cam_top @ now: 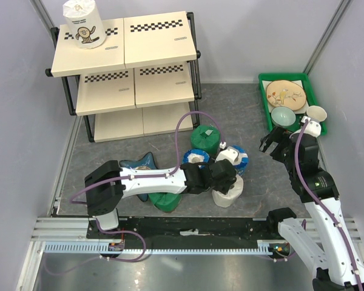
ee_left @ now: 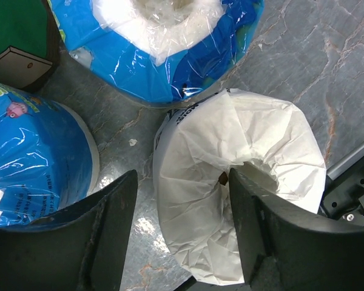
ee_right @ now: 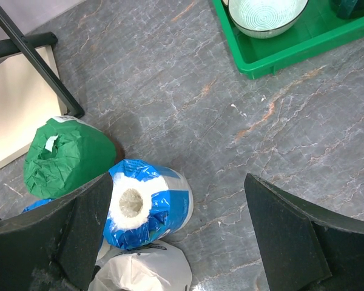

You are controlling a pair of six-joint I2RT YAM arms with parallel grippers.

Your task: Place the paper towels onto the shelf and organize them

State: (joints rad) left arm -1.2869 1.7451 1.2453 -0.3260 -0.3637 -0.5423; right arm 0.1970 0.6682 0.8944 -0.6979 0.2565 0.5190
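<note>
One white paper towel roll point(cam_top: 84, 24) stands on the top tier of the shelf point(cam_top: 151, 42). On the floor lie a green roll point(cam_top: 204, 138), two blue rolls point(cam_top: 194, 159) point(cam_top: 235, 159), a white roll point(cam_top: 227, 194) and a second green roll point(cam_top: 165, 201). My left gripper point(cam_top: 224, 177) is open over the floor white roll point(ee_left: 242, 182). In the left wrist view the gripper point(ee_left: 182, 182) has one finger at the roll's core and the other outside its wall, with a gap to it. My right gripper point(cam_top: 273, 142) point(ee_right: 176, 182) is open and empty, high above the floor, right of a blue roll point(ee_right: 148, 203).
A blue star-shaped dish point(cam_top: 139, 162) lies under my left arm. A green tray point(cam_top: 309, 97) point(ee_right: 279, 48) with a plate, bowl point(ee_right: 267, 12) and cups stands at the right wall. The shelf's bottom board point(ee_right: 12, 109) and leg are near the green roll point(ee_right: 67, 154).
</note>
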